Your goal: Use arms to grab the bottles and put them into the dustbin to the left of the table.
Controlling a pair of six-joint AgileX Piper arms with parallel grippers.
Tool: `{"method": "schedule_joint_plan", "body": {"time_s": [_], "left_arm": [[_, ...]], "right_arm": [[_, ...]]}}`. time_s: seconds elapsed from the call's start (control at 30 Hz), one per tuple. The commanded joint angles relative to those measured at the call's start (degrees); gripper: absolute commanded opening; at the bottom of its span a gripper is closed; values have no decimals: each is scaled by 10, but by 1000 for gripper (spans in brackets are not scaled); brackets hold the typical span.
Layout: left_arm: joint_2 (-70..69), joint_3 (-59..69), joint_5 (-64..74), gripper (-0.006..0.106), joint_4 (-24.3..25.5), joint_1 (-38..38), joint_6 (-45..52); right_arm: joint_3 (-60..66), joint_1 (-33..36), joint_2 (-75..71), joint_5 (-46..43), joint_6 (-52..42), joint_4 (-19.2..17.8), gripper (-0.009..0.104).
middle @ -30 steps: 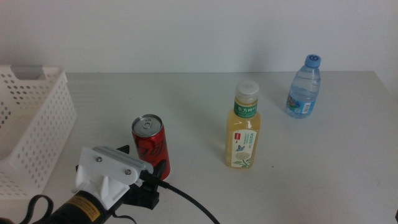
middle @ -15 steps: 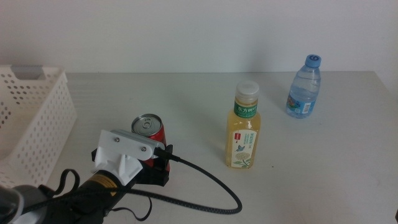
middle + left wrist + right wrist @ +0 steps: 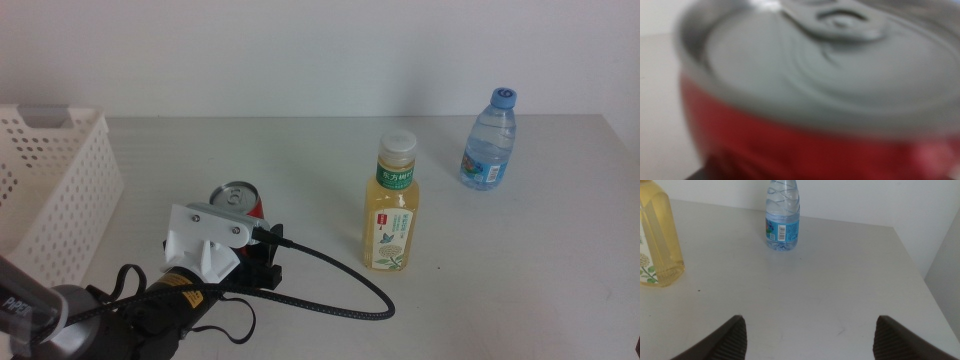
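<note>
The red soda can (image 3: 240,199) stands at the table's (image 3: 300,160) front left — the left gripper (image 3: 255,262) has closed in since a second ago, jaw state unclear. One tea bottle (image 3: 391,205), one water bottle (image 3: 488,140), one white basket (image 3: 50,190). Right gripper (image 3: 810,335) waits, jaws wide and empty.

The can (image 3: 815,100) fills almost the whole picture, blurred and very close: silver top with its pull tab (image 3: 840,17), red wall below. A strip of pale desk (image 3: 660,100) shows beside it.
</note>
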Motion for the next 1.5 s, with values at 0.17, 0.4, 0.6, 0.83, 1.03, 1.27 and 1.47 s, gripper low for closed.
{"method": "schedule_joint_plan", "body": {"time_s": [0.17,0.4,0.6,0.83,1.03,1.27,1.47], "left_arm": [[-39,-8,8,21,-2,1,-24],[-151,-14,162,2,-1,1,-24],[-278,-102,464,0,6,1,-1],[-315,-301,842,0,-17,57,100],[-296,-465,1081,0,-14,137,151],[-236,-630,1289,0,-14,251,211],[-180,-727,1379,0,-5,360,243]], "right_arm": [[-6,-3,8,-45,-5,-3,64],[-6,-3,8,-45,-5,-3,64],[-6,-3,8,-45,-5,-3,64],[-6,-3,8,-45,-5,-3,64],[-6,-3,8,-45,-5,-3,64],[-6,-3,8,-45,-5,-3,64],[-6,-3,8,-45,-5,-3,64]]}}
